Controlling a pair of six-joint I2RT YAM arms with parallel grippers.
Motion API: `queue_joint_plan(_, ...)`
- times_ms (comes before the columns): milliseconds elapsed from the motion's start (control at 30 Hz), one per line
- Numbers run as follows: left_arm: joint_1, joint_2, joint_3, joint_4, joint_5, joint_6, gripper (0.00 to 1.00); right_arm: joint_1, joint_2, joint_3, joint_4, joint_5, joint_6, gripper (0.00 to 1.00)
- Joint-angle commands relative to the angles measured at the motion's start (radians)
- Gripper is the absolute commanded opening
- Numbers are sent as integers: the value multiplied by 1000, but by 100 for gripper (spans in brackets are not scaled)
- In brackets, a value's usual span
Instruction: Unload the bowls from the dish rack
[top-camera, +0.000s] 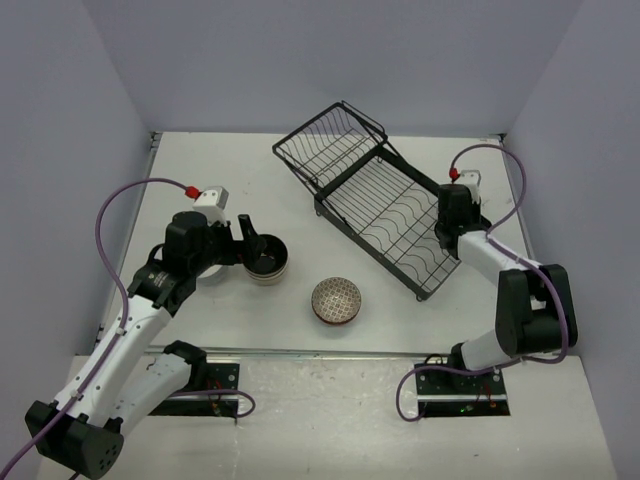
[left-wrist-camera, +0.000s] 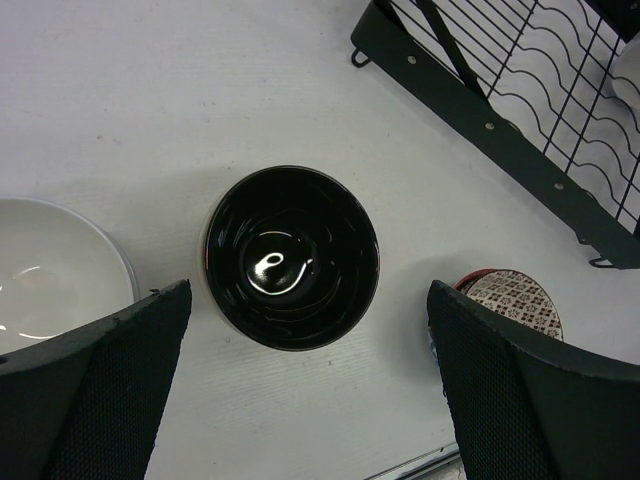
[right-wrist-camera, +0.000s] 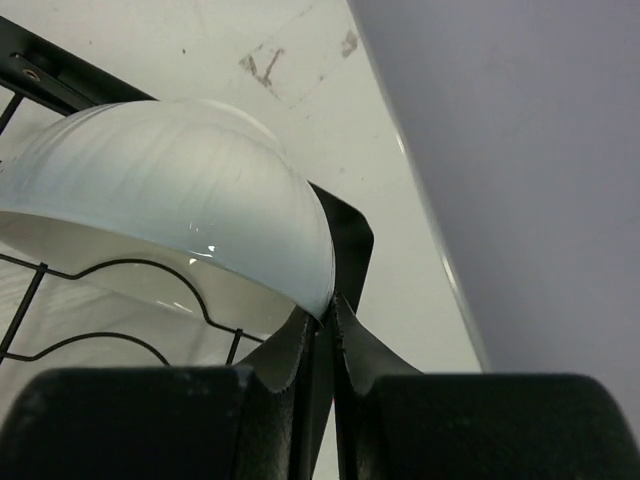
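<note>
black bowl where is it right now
On the table, left of centre in the top view, the black bowl sits right below the open left gripper, between a white bowl and a patterned bowl.

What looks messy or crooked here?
Only the dish rack: it sits slantwise across the table, not square with its edges. The black bowl and patterned bowl stand upright, and nothing looks spilled or broken.

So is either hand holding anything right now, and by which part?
The right hand pinches the plain white round bowl by its rim. The left hand is open and holds nothing.
</note>
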Motion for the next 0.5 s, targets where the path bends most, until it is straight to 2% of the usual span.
queue_joint_plan(0, -6, -5, 0, 35, -7, 37, 100, -20, -25, 55, -124, -76, 262, 7)
queue_joint_plan(33, -6, -4, 0, 35, -7, 37, 100, -23, -16, 53, -131, -100, 268, 23)
queue_joint_plan(100, -6, -2, -2, 35, -5, 37, 100, -23, -11, 55, -137, -111, 277, 34)
queue_joint_plan(333, -6, -4, -5, 36, -4, 37, 100, -50, -36, 62, -118, -150, 271, 36)
queue_joint_plan(467, -6, -4, -6, 36, -1, 37, 100, -52, -16, 108, -112, -98, 192, 36)
